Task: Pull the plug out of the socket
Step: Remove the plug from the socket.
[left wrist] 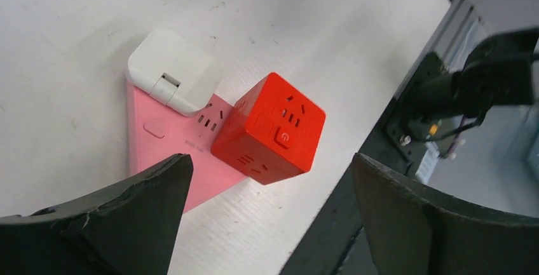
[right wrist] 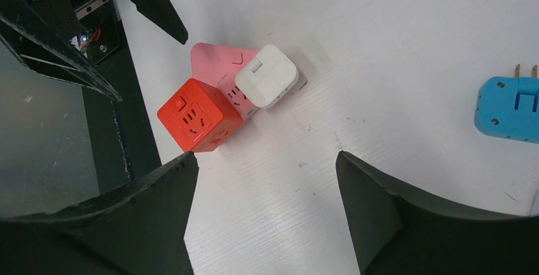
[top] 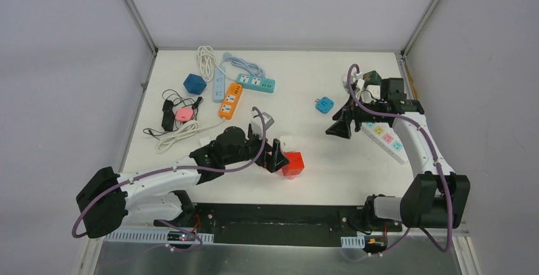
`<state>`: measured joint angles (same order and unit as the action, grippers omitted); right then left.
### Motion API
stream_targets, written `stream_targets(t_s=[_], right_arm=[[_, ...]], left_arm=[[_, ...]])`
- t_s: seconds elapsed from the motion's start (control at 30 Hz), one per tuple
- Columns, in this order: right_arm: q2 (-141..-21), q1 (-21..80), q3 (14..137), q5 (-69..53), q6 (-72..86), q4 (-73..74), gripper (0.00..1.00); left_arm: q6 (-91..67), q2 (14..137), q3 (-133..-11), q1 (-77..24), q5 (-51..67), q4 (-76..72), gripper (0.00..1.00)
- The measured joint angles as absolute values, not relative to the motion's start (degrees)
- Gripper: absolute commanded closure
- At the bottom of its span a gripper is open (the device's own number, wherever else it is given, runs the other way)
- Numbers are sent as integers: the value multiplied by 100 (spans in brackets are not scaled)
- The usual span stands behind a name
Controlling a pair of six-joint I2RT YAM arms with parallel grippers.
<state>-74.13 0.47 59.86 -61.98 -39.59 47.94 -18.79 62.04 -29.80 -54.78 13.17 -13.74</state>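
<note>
A flat pink socket [left wrist: 152,154] lies near the table's front edge, with a white square plug [left wrist: 173,70] and a red cube adapter [left wrist: 269,129] seated on it. In the top view the red cube [top: 293,164] and white plug [top: 287,142] show, while the pink socket is mostly hidden. My left gripper [top: 270,155] is open and empty just left of the cube, its jaws wide apart in the left wrist view [left wrist: 270,167]. My right gripper [top: 340,127] is open and empty, well to the right of them. The right wrist view [right wrist: 266,155] shows the plug [right wrist: 266,75], cube [right wrist: 199,115] and socket [right wrist: 216,59].
A small blue adapter [top: 324,104] lies mid-table, also in the right wrist view [right wrist: 506,108]. A white power strip [top: 384,136] lies under the right arm. At back left are an orange strip [top: 231,100], a teal strip [top: 256,83], a blue cube [top: 194,83] and coiled cables [top: 181,132].
</note>
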Motion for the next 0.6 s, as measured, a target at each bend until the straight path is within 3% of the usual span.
stream_targets(t_s=[0.13,0.27,0.6], right_arm=[[-7413,47,5988,-6198,-3959,4797,17],[-7413,47,5988,-6200,-3962,4814,17],[-7413,47,5990,-6200,-3999,4838,17]], left_arm=[[-2797,6337,-3610,-5710,666,-519,1],[-3345,6654,-4646,-6661,-812,843,1],[-4619,8414,-6829,-7806,-3610,2943,1]])
